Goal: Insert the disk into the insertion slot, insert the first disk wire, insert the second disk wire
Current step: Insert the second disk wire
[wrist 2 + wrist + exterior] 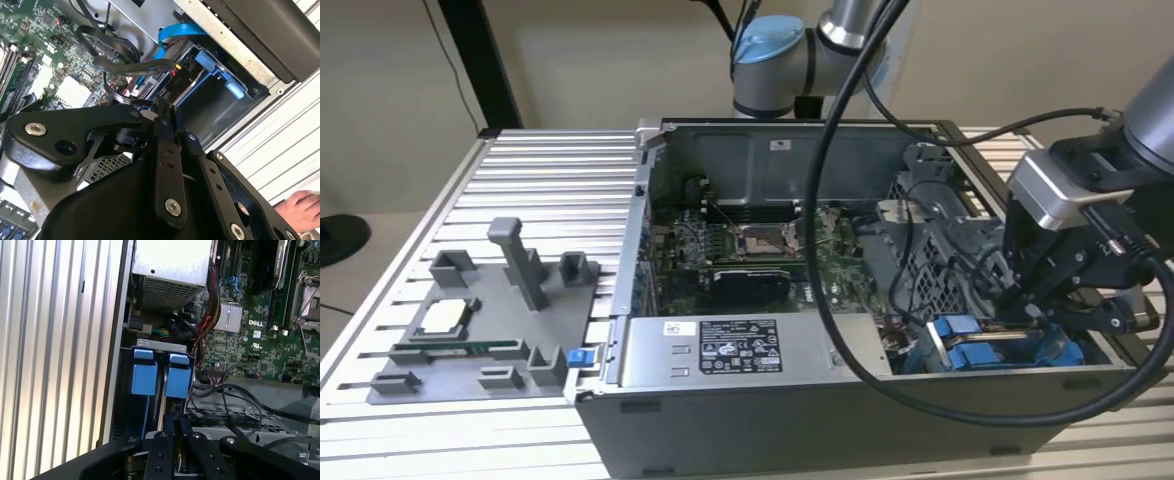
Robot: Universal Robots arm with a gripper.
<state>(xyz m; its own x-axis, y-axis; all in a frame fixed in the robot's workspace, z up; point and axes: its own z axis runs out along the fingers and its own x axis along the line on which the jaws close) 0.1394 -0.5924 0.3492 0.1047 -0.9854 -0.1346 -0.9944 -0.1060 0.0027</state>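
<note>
The insertion slot (987, 352) with its bright blue rails sits in the open computer case's corner, at the exterior view's lower right. My gripper (1034, 310) hangs right over it, fingers pressed together. In the first wrist view the gripper (175, 424) points at two blue tabs of the slot (145, 380). In the second wrist view the gripper (161, 107) is among black cables, close to a black connector (186, 66) with red and yellow wires at the slot (235, 90). I cannot tell whether anything is pinched between the fingers. The disk's body is hidden.
A grey labelled power-supply box (720, 350) lies along the case front. The motherboard (747, 250) and a perforated cage (947, 260) fill the middle. A grey fixture (480, 330) with small parts rests on the ribbed table. A person's hand (300, 206) rests on the table outside the case.
</note>
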